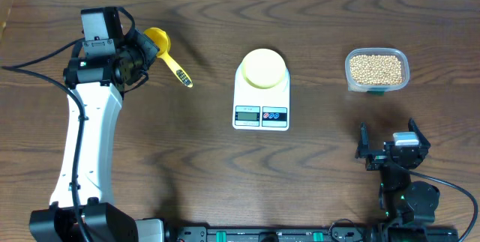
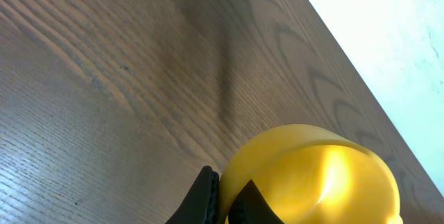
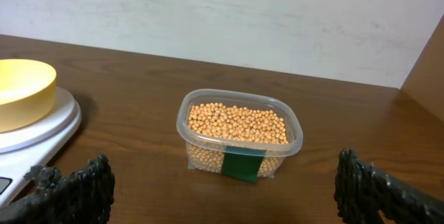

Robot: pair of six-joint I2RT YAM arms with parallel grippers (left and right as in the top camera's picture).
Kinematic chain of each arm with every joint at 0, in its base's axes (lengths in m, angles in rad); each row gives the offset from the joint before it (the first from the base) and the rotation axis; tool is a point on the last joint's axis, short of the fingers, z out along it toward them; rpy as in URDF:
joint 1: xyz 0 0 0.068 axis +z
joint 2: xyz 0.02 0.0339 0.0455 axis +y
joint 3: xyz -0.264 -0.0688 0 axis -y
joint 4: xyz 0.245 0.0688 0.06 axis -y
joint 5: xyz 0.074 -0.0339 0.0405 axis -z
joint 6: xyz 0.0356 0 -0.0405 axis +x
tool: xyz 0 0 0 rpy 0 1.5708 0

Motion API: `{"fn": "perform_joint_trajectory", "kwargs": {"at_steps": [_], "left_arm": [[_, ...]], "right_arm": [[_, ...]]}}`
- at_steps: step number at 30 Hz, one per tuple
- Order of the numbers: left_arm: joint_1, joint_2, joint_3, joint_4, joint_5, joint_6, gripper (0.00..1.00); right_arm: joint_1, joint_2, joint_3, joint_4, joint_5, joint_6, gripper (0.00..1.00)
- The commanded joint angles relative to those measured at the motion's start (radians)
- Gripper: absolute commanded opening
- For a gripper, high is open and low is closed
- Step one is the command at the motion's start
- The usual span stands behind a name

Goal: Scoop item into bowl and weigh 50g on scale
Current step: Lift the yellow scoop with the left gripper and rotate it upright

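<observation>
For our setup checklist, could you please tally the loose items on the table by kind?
Scale: 1
Bowl: 1
Scoop: 1
Tub of beans: 1
Total: 4

Could not read the scale's (image 1: 261,100) display (image 1: 247,115) from overhead: too small. Lost the yellow scoop's (image 2: 312,175) lower part past the bottom edge of the left wrist view, handle out of sight. Saw only part of the scale and the bowl (image 3: 21,92) at the left edge of the right wrist view.
</observation>
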Motion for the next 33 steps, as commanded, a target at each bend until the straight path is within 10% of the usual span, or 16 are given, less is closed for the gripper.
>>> {"fn": "perform_joint_trajectory", "kwargs": {"at_steps": [1, 13, 33], "left_arm": [[-0.002, -0.006, 0.003, 0.000, -0.011, -0.006, 0.07], [-0.009, -0.006, 0.003, -0.071, 0.009, -0.319, 0.07], [-0.072, -0.006, 0.003, -0.067, 0.075, -0.328, 0.07]], "right_arm": [[0.006, -0.007, -0.002, -0.003, -0.006, 0.011, 0.99], [0.006, -0.006, -0.002, -0.003, -0.006, 0.011, 0.99], [0.006, -0.006, -0.002, -0.003, -0.006, 0.011, 0.99]]}}
